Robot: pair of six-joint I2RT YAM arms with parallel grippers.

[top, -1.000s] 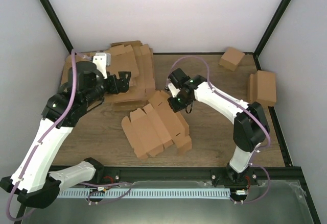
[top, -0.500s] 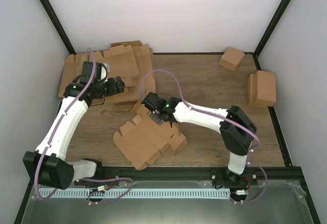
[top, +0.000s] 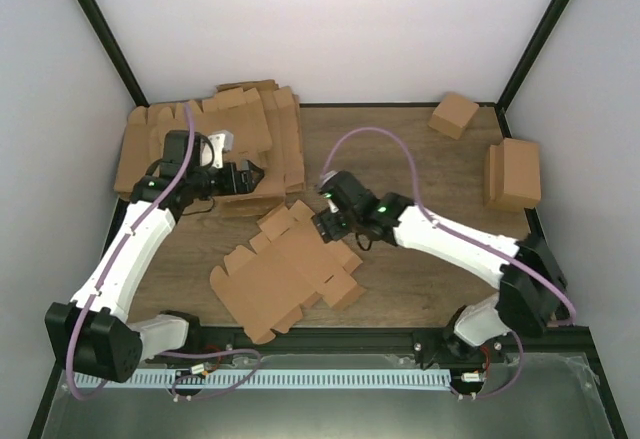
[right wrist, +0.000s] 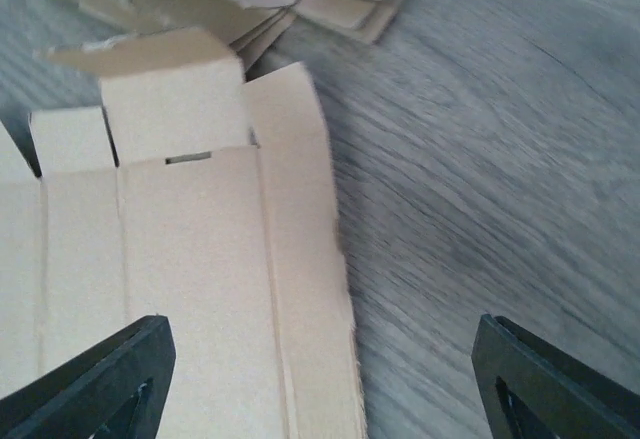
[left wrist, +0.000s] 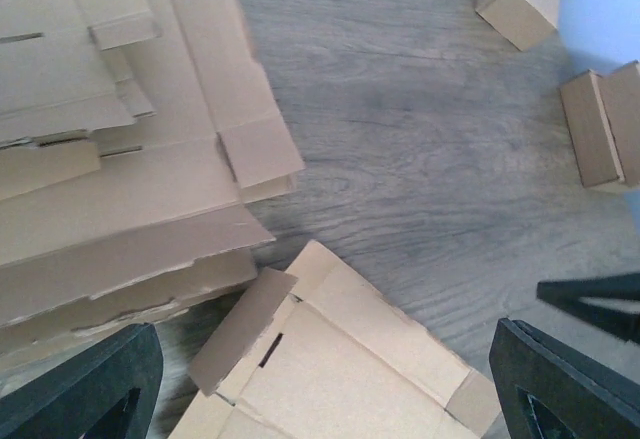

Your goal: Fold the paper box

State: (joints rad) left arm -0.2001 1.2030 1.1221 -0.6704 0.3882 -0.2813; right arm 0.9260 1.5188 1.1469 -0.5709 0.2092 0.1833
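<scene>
Flat brown cardboard die-cut sheet (top: 285, 277) lies unfolded mid-table towards the near edge, matte, tabbed flaps out. My right gripper (top: 333, 223) hangs over its far corner, fingers spread wide and empty. The right wrist view shows a small slot in the sheet that the overhead misses. Left gripper (top: 246, 174), also spread and empty, is over the stack of flat brown blanks (top: 245, 134) just beside the sheet's far tab. A small brown cube box (top: 454, 114) and a folded brown box (top: 515, 172) sit close together on the wood-grain table (top: 400, 149).
</scene>
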